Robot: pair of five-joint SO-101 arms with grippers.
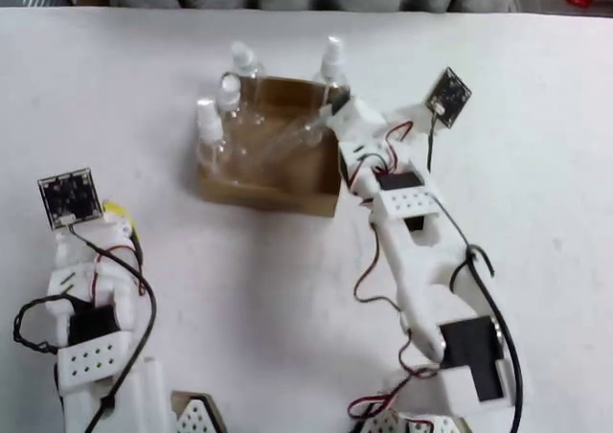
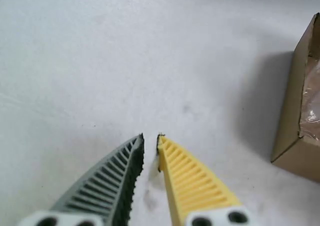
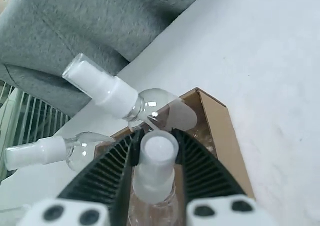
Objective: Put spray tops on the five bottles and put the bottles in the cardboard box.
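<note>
My left end effector (image 2: pixel 150 138) hangs over the bare desk (image 1: pixel 239 289) at near left, fingers pressed almost together on nothing; parked clear, I judge. Capped spray bottles (image 1: pixel 230 96) stand in the cardboard box (image 1: pixel 273 198). At its right side my right end effector (image 3: pixel 155 136) pinches another bottle (image 3: pixel 155 161) by its spray top, probably to seat it upright.

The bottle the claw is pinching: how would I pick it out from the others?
Find the brown cardboard box mid-table. On its side by the right gripper is one clear bottle. Unlike the other bottles, its white spray top is clamped between black fingers.
</note>
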